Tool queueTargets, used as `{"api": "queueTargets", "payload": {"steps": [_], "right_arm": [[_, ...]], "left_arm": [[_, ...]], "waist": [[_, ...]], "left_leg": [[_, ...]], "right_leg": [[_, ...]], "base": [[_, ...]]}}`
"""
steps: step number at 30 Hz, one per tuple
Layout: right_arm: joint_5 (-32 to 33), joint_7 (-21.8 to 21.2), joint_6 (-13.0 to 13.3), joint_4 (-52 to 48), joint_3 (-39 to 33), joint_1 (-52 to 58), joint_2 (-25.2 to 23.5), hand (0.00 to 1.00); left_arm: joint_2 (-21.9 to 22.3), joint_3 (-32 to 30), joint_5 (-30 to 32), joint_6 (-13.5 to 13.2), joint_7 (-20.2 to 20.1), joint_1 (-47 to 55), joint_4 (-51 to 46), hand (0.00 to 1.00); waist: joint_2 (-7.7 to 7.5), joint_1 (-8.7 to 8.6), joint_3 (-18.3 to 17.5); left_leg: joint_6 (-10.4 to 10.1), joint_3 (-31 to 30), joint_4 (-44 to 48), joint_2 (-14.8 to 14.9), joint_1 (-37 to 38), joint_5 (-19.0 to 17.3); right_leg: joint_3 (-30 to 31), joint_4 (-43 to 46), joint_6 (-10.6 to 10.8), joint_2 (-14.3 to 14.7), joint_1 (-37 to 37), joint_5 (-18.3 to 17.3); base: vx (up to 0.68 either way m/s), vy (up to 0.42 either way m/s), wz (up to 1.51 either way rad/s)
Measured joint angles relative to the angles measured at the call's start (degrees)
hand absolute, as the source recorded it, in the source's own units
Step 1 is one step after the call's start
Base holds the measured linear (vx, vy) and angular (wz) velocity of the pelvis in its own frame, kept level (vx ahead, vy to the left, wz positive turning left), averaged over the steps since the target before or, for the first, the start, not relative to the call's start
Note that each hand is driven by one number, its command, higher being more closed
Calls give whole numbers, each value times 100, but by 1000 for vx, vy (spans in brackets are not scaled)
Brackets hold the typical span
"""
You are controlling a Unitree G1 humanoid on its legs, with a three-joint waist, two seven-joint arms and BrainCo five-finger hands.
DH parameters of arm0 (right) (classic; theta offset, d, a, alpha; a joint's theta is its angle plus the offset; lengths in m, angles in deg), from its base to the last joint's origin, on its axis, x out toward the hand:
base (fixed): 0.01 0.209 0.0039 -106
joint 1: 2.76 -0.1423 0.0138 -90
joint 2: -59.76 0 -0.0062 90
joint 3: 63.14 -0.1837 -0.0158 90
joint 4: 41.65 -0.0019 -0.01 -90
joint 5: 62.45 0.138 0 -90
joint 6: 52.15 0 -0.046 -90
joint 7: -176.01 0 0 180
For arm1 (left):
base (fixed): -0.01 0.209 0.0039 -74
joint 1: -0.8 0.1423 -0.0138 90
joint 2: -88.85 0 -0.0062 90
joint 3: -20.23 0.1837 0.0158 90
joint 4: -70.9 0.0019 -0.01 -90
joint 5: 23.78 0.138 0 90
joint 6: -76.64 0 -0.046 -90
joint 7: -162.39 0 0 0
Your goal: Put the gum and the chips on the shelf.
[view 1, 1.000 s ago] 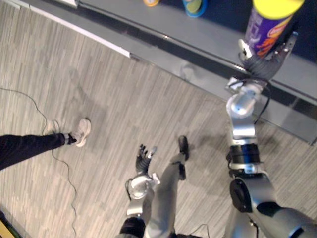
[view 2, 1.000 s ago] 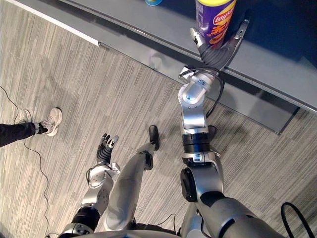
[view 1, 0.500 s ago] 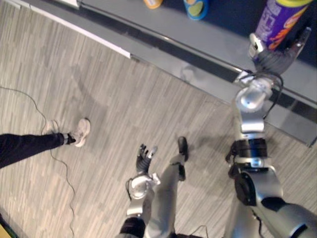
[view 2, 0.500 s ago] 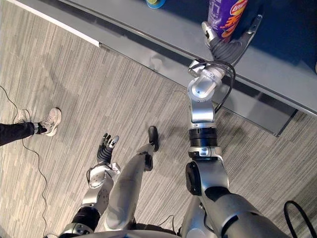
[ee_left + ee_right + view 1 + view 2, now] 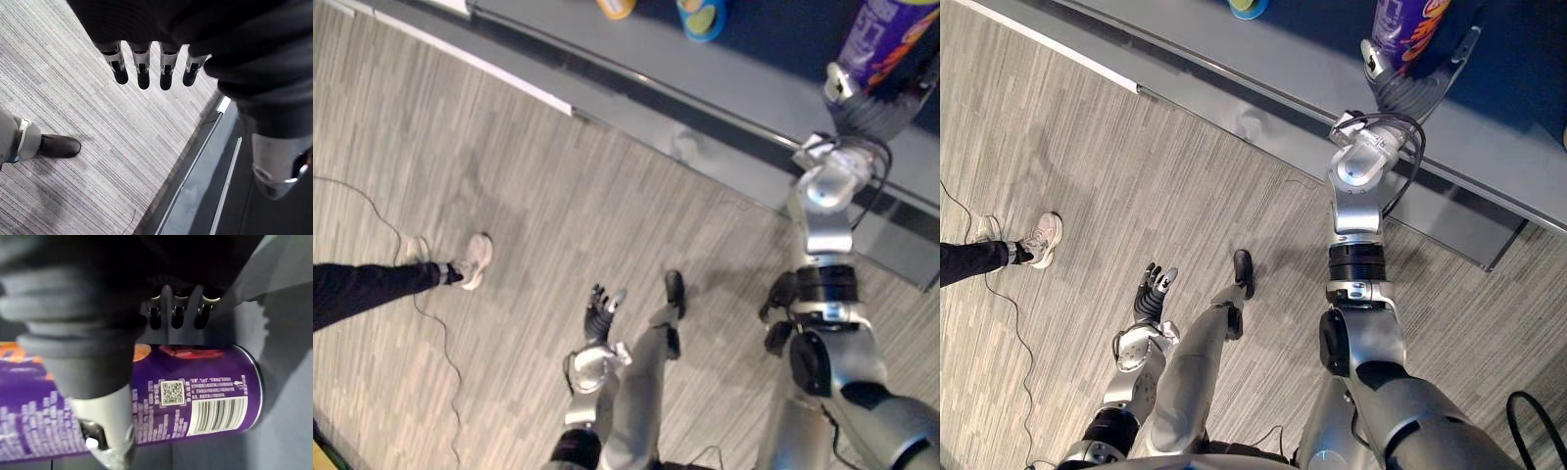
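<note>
We see the right hand (image 5: 1410,96) at the upper right of the head views. Its thumb and fingers are spread open beside the lower part of the purple chips can (image 5: 1408,24), which stands upright over the grey shelf (image 5: 1283,54). Keeping the open hand low beside the can leaves its base free to meet the shelf squarely. We judge the base at or just above the surface, but cannot tell whether it touches.

In the right wrist view the can's side carries 1 barcode, 1 square code and blocks of small print, which we leave unread.

At the upper edge of the frame, well apart from the can, 1 orange item (image 5: 615,6) and 1 blue tub (image 5: 702,15) stand on the shelf. Either could be the task's other item; we cannot tell.

The left hand (image 5: 599,311) hangs low over the floor (image 5: 558,196) at lower centre, fingers straight, holding nothing.
</note>
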Motion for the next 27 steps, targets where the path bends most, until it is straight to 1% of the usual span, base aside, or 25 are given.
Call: {"api": "queueTargets", "payload": {"steps": [2,4,5,6,8,10,12,13,16,19,20,21,23,24,25,27], "right_arm": [[-2,-13,32,23,56,165,-104,0],[-4,-37,89,43,275,428,-216,0],[-3,-61,116,149,408,588,-319,0],[-2,-73,126,209,475,674,-375,0],[4,-202,190,420,683,1075,-598,0],[4,-312,221,471,826,1430,-695,0],[3,-422,282,657,1023,1740,-799,0],[4,-527,278,686,1248,2128,-891,0],[-10,-701,269,932,1523,2562,-941,0],[-29,-1008,251,1301,2003,3141,-1024,0],[-64,-1159,246,1326,2236,3360,-1011,0],[-88,-1342,249,1299,2459,3600,-970,0],[-102,-1633,278,1240,2631,3967,-858,0],[-93,-1941,315,1217,2681,4371,-680,0],[-83,-2079,316,1233,2686,4537,-618,0],[-59,-2590,323,1414,2664,5200,-471,0]], "left_arm": [[0,-2,0,3,-11,0,9,0],[-1,-53,0,3,-10,14,30,0],[-8,-89,2,3,-9,14,101,0],[-8,-108,2,4,-10,14,161,0],[7,-109,10,37,-11,15,496,0],[13,-144,17,97,-12,10,704,0],[24,-316,24,118,-7,8,977,0],[24,-444,63,148,-13,-4,1298,0],[-8,-460,85,185,-20,-38,1697,0],[-167,-489,367,274,-25,-106,2227,0],[-282,-490,546,298,-26,-108,2356,0],[-413,-498,700,343,-41,-103,2472,0],[-532,-522,917,387,-71,-72,2501,0],[-529,-652,1018,393,-135,-57,2627,0],[-525,-721,1019,392,-159,-33,2658,0],[-605,-989,1022,419,-217,60,2754,0]], "waist": [[-2,0,1],[-77,-8,-32],[-173,-38,-79],[-227,-53,-103],[-379,-168,-163],[-433,-206,-175],[-486,-286,-171],[-531,-335,-178],[-552,-404,-177],[-675,-494,-164],[-752,-600,-147],[-861,-651,-152],[-1004,-669,-156],[-1067,-735,-192],[-1100,-771,-222],[-1283,-803,-371]], "left_leg": [[0,-4,32,19,25,-16],[-9,7,136,74,50,-88],[-19,6,205,124,78,-132],[-18,9,239,148,100,-163],[-28,10,360,217,271,-290],[-25,14,469,278,429,-403],[-25,30,509,332,653,-497],[-38,58,492,374,887,-555],[-52,77,462,427,1166,-597],[-81,165,256,506,1677,-627],[-105,203,194,546,1876,-648],[-105,272,133,561,2078,-664],[-116,357,88,589,2317,-706],[-117,352,85,604,2477,-745],[-119,352,73,603,2540,-760],[-119,491,-118,587,2845,-764]], "right_leg": [[-16,-24,5,17,57,-2],[-14,-52,7,71,122,-2],[-23,-84,2,120,192,1],[-24,-99,1,144,231,1],[-45,-175,6,211,484,-2],[-44,-254,47,273,710,-12],[-37,-366,70,346,978,-1],[-21,-500,93,417,1240,14],[-27,-673,130,506,1567,45],[21,-1107,191,707,2100,183],[53,-1320,202,807,2327,261],[101,-1497,188,889,2536,344],[186,-1680,209,974,2767,417],[186,-1867,245,1023,3013,474],[185,-1937,264,1034,3102,489],[277,-2238,300,1099,3400,618]], "base": [[2,-7,-3],[20,-22,-14],[31,-26,-15],[48,-28,-15],[66,-18,-15],[66,3,-19],[74,12,-23],[73,15,-21],[73,14,-15],[80,13,-27],[86,32,-34],[84,42,-37],[81,51,-29],[94,62,-11],[97,69,-3],[94,60,-19]]}}
